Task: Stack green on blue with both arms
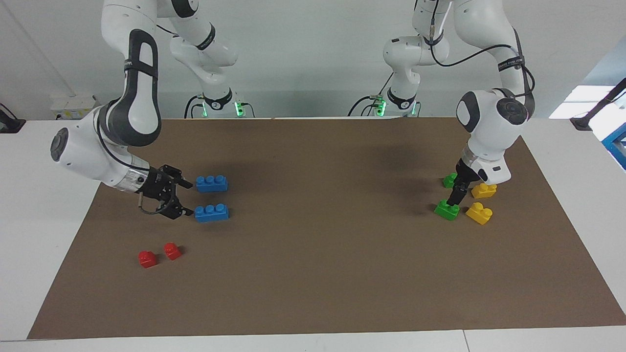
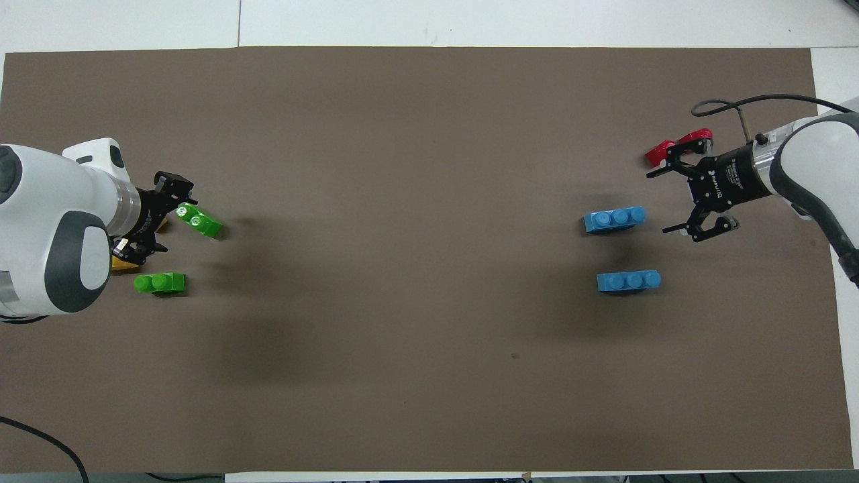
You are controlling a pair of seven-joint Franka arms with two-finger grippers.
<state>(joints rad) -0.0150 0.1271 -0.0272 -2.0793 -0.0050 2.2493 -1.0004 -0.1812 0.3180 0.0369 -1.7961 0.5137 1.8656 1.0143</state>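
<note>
Two green bricks lie toward the left arm's end of the mat, one (image 1: 446, 209) (image 2: 198, 221) farther from the robots than the other (image 1: 449, 180) (image 2: 160, 282). My left gripper (image 1: 455, 197) (image 2: 166, 217) hangs low and open between the green and yellow bricks, its tips close by the farther green one. I cannot tell if they touch. Two blue bricks (image 1: 212, 183) (image 1: 212, 212) lie side by side toward the right arm's end, also in the overhead view (image 2: 629, 280) (image 2: 615, 219). My right gripper (image 1: 186, 199) (image 2: 661, 202) is open, low beside their ends, holding nothing.
Two yellow bricks (image 1: 484, 189) (image 1: 479, 213) sit beside the green ones, mostly covered by the left arm in the overhead view. Two small red bricks (image 1: 146, 258) (image 1: 171, 251) lie farther out than the blue ones. A brown mat (image 1: 323, 254) covers the table.
</note>
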